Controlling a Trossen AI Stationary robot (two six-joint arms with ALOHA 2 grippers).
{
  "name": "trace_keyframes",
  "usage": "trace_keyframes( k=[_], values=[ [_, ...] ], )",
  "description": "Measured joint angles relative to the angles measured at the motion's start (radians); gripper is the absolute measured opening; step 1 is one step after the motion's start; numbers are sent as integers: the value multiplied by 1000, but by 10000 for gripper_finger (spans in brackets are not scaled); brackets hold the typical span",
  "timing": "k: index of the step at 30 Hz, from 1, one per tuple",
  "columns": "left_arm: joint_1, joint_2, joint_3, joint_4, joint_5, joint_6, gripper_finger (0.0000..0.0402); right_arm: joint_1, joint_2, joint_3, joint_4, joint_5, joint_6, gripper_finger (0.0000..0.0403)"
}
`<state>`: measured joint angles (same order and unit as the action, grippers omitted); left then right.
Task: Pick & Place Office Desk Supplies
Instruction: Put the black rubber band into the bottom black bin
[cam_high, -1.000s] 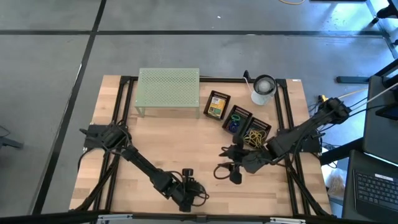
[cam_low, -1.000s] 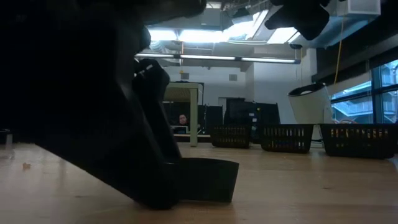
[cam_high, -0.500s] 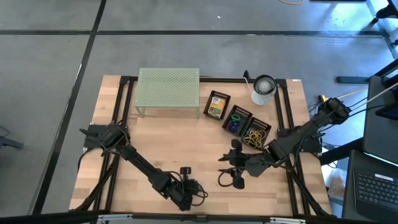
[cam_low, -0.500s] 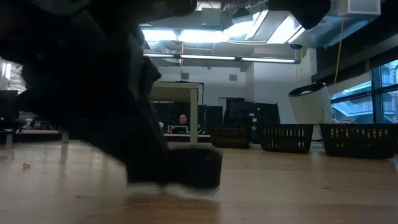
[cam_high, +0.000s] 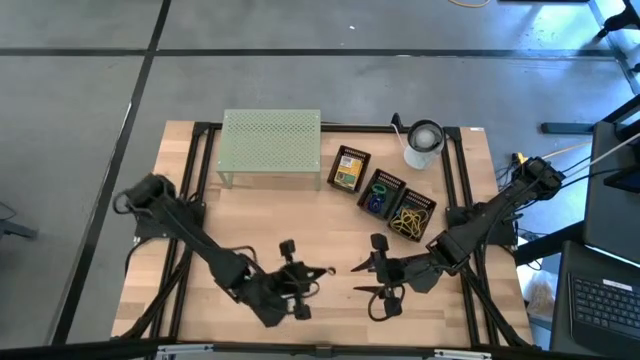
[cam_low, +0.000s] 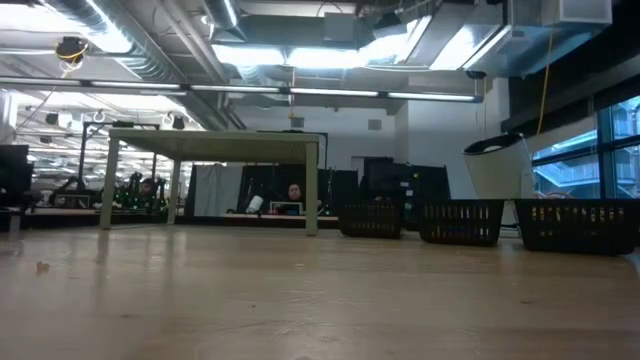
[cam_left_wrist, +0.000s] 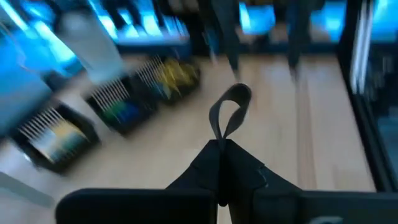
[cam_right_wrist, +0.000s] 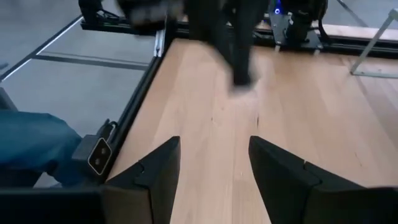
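**Dark band pinched by the left gripper, pass to the right gripper pending**

The step in hand is judged to be the carry: a dark rubber band (cam_left_wrist: 227, 115) is seen in the left wrist view as a loop standing out from the clenched tips of the left gripper (cam_high: 318, 271), above the near-centre of the table (cam_high: 300, 215). The left arm is stretched from its base at the table's left edge towards the near middle, with the wrist turned so the fingers point right.

The next move is judged to call for bringing the band to the right gripper, which is to take hold of it. Farther off stand the 3 black trays: the tray with the crayon box (cam_high: 348, 169), the tray of blue and green bands (cam_high: 379, 192), and the tray of tan bands (cam_high: 410, 219). Which tray is meant cannot be told.

The right gripper (cam_high: 365, 279) is held just right of the left one, well above the wood, fingers (cam_right_wrist: 149, 177) parted and grasping nothing. Its arm is reached in from the right edge.
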<state>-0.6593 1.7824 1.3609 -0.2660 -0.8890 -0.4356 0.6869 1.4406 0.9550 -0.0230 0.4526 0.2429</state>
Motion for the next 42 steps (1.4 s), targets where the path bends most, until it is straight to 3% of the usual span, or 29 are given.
trace_keyframes(
  k=[6,13,18,23,31,42],
  values=[
    [-22,-92,2,164,-184,192,5,2,0,0,30,0,4,194],
    [-28,-92,2,376,-216,360,5,3,0,0,139,74,-48,194],
    [-26,-90,2,365,-204,292,5,2,0,0,271,156,-175,194],
    [-26,-90,2,360,-138,257,6,2,0,0,380,160,-281,194],
    [-12,-88,2,361,-92,223,6,-12,0,0,504,78,-387,194],
    [47,-25,1,466,-56,257,6,-48,0,0,516,2,-373,188]
  ],
)
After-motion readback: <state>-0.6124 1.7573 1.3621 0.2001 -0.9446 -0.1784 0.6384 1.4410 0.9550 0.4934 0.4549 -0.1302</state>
